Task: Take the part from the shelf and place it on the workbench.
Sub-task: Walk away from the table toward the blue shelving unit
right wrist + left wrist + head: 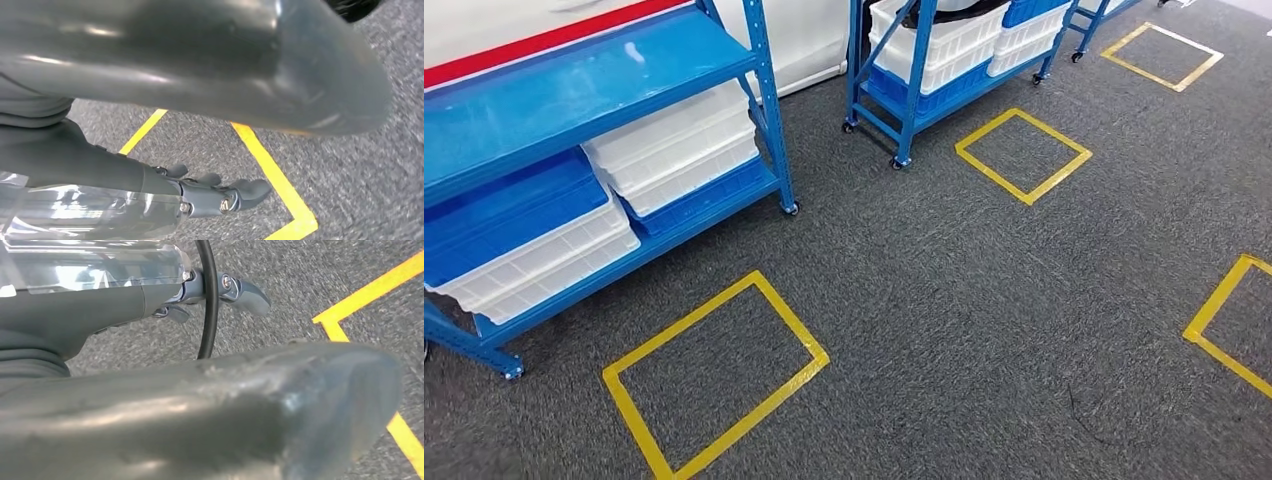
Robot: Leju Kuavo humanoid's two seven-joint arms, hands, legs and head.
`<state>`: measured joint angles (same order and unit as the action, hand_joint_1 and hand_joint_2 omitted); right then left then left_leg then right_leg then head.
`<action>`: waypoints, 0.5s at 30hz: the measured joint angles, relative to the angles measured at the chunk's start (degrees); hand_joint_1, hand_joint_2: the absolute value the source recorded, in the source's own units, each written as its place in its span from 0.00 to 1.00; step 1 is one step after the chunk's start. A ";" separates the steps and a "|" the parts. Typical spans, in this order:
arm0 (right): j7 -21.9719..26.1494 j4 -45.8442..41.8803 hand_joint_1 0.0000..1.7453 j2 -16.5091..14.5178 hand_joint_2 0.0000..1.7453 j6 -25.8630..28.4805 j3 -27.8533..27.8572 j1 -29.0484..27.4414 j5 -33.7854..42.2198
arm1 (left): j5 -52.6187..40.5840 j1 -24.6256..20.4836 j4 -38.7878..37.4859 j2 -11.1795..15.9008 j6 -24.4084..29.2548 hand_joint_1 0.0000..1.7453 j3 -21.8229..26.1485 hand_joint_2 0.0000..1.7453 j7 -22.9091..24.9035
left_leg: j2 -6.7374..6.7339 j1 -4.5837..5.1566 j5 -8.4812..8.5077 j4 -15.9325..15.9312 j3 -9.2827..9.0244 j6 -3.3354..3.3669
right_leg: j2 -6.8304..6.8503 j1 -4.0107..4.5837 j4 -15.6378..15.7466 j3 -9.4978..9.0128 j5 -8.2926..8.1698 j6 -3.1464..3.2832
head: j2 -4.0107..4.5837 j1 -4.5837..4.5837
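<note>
I am looking down from the head view at grey carpet marked with yellow tape squares, and I am taking the near blue shelf [624, 120] as my landmark: one tape square [714, 375] is lying on the floor just in front of it, and a second blue shelf [944, 60] on castors is standing beyond it, well apart. Stacked white crates [674, 145] and blue crates [504, 210] are sitting on the near shelf's lower level, under its bare blue top board. I cannot pick out the part itself from here (it may be lying inside one of the crates, hidden by their walls), so I am not claiming where it is. Both arms are hanging: in the left wrist view the left hand [200, 295] is showing its fingers [250, 295] stretched out over the carpet with nothing in them, and in the right wrist view the right hand [200, 195] is likewise slack and empty, fingers apart. The task, as I am judging it, is barely begun. As for handling, I am guessing only: a shelf part is probably rigid and maybe smooth, so I am planning to grip it around its middle, firmly, once I can actually see it.
</note>
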<state>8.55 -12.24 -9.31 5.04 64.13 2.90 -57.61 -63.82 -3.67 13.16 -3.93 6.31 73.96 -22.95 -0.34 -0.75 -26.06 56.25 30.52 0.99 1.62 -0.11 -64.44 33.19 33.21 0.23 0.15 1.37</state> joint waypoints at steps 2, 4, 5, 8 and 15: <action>0.17 0.00 0.00 0.00 0.00 -0.01 0.00 -0.14 -0.01 | -0.05 -0.16 0.00 -0.21 0.01 0.00 0.00 0.00 0.09 | 1.29 -0.04 0.22 0.08 0.40 0.13 | -1.30 -0.32 -7.27 3.56 3.28 -0.32 | 0.00 0.01; 0.37 0.00 0.00 0.01 0.00 -0.02 0.00 -0.19 -0.03 | -0.19 -0.07 0.00 -0.44 0.01 0.00 0.00 0.00 0.20 | 2.79 -0.11 0.26 0.30 0.56 -0.01 | -1.45 -0.65 -8.87 4.45 2.49 -0.58 | 0.00 0.01; 0.46 0.00 0.00 0.02 0.00 -0.01 0.00 -0.19 -0.04 | -0.27 -0.01 0.00 -0.54 0.01 0.00 0.00 0.00 0.25 | 3.59 -0.19 0.23 0.48 0.57 -0.16 | -1.71 -0.86 -6.35 3.29 0.51 -0.66 | 0.00 0.01; 0.57 0.00 0.00 0.07 0.00 -0.01 0.00 -0.36 -0.05 | -0.36 -0.12 0.00 -0.81 0.01 0.00 0.00 0.00 0.27 | 5.79 -0.33 -0.04 1.33 1.06 -1.11 | -5.44 -1.46 3.72 -1.24 -4.24 -0.74 | 0.00 0.01; 0.52 0.00 0.00 0.04 0.00 0.01 0.02 -0.35 -0.32 | -0.47 0.02 0.00 -1.07 0.03 0.00 0.00 0.00 0.16 | 2.63 -0.54 -3.51 7.48 4.73 -3.20 | -2.40 -0.99 5.81 -2.00 -4.74 1.84 | 0.00 0.03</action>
<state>9.07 -12.24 -9.27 5.05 64.14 2.55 -57.94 -64.29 -3.65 13.16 -5.01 6.34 73.96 -22.79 2.29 -1.30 -29.57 63.73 35.24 -2.21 -0.77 -1.10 -58.62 31.19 28.47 2.06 0.15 1.40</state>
